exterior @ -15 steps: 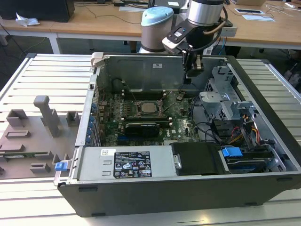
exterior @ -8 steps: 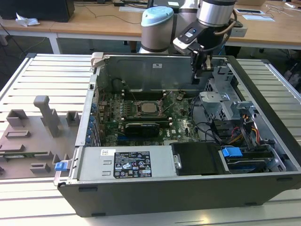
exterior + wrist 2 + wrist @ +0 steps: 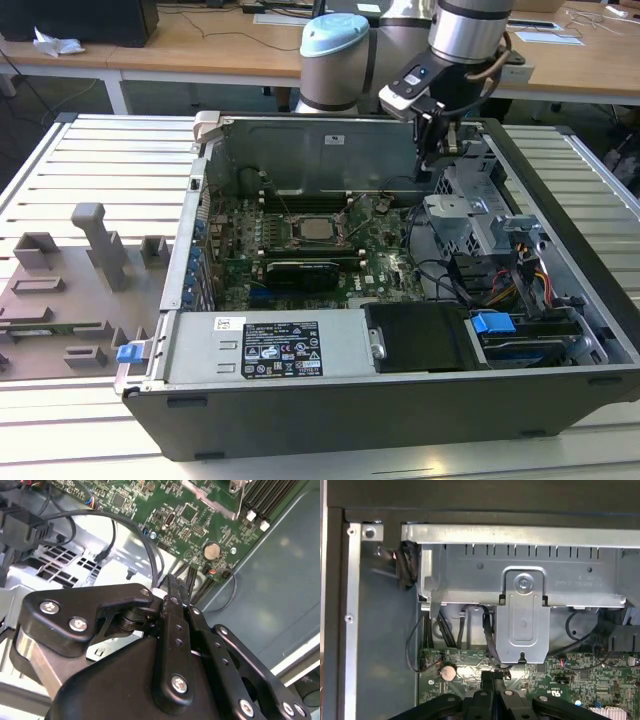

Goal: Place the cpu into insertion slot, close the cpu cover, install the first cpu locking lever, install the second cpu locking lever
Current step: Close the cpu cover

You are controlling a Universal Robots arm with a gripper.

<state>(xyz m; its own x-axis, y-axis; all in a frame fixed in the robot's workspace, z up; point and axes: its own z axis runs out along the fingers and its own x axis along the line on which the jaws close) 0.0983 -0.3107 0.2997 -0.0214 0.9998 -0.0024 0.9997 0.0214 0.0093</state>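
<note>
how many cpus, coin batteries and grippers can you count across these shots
cpu: 1
coin battery: 1
gripper: 1
total: 3

cpu [image 3: 318, 228] on motherboard [image 3: 385, 258] inside case [image 3: 400, 420]

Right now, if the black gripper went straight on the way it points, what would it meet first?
The gripper would probably meet the black cables at the green motherboard's edge, beside the round silver coin battery, or the board itself; depth is unclear.
</note>
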